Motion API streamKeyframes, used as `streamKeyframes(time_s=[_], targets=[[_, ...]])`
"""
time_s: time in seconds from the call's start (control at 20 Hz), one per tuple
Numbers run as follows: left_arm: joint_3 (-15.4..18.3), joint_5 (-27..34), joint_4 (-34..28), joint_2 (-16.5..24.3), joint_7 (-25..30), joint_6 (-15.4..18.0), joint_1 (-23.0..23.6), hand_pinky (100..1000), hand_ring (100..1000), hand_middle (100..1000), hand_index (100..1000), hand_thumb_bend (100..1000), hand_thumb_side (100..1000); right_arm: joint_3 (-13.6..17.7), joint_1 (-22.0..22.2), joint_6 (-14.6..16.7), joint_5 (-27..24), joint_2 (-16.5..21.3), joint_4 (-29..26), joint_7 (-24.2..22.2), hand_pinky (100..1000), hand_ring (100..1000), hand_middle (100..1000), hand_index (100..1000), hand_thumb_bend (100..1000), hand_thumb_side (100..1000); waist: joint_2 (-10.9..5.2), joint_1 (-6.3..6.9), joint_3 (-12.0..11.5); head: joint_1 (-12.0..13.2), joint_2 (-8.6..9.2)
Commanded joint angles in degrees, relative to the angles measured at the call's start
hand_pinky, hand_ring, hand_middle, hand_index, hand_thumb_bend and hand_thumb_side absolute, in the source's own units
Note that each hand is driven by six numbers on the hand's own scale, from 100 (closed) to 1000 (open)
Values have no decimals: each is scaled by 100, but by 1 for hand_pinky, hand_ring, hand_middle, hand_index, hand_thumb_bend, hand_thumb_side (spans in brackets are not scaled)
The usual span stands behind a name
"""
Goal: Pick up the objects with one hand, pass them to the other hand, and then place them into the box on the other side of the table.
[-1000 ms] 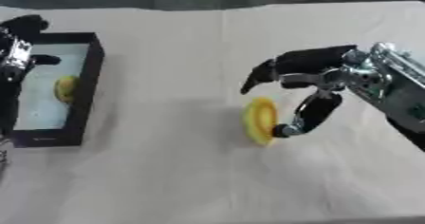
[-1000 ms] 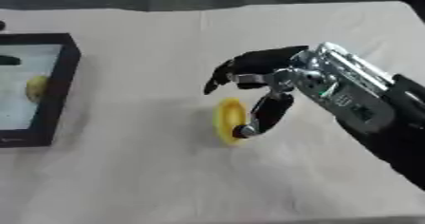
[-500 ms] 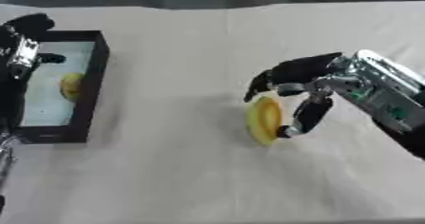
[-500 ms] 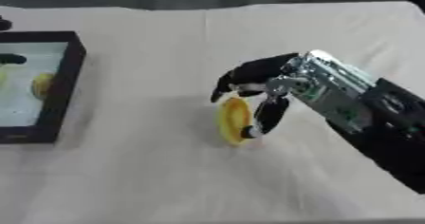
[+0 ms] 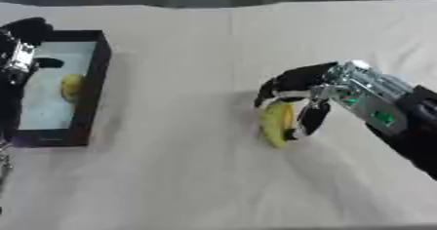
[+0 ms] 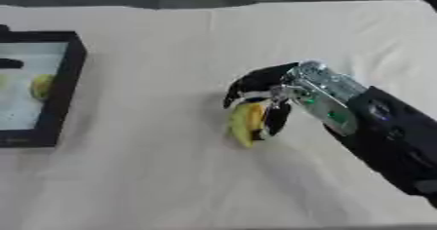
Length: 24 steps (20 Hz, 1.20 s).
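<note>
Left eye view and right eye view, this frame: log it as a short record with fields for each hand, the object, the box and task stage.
right hand: fingers curled round the yellow object
yellow object: on the cloth at mid-table, lower end touching it
left hand: at the left edge over the box, fingers unclear
box: black, at left, one yellow item inside
stage: pickup under way, no handover yet

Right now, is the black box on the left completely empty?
No, a yellow object already lies inside the black box.
</note>
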<state>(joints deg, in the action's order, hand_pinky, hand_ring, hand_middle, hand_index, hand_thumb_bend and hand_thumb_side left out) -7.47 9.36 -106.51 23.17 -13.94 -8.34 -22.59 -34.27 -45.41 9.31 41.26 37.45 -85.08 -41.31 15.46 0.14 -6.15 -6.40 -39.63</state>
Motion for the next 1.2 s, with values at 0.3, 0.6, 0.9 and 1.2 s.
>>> streamKeyframes(time_s=[0.3, 0.6, 0.9, 1.2], targets=[[70, -27, -89, 85, -60, 1, -17, 639, 976, 724, 788, 359, 662, 118, -31, -186, -576, 173, -465, 398, 779, 720, 506, 607, 282, 100, -11, -1, 16, 30, 60], [108, -56, -86, 120, -89, 4, 16, 638, 975, 725, 788, 359, 661, 371, 66, -526, -1021, 515, -1329, 212, 777, 720, 508, 611, 262, 100, -53, 0, 72, 83, 106], [176, -221, -55, 176, -139, 23, 59, 636, 973, 727, 788, 359, 655, 1223, 433, -1243, -1529, 678, -2408, 570, 750, 693, 480, 596, 226, 100, -76, 42, 156, 177, 198], [221, -322, 142, 137, -183, 41, 96, 635, 969, 726, 789, 325, 644, 1968, 768, -2171, -2071, 115, -2937, 1818, 728, 678, 451, 585, 146, 100, -77, 105, 234, 209, 288]])
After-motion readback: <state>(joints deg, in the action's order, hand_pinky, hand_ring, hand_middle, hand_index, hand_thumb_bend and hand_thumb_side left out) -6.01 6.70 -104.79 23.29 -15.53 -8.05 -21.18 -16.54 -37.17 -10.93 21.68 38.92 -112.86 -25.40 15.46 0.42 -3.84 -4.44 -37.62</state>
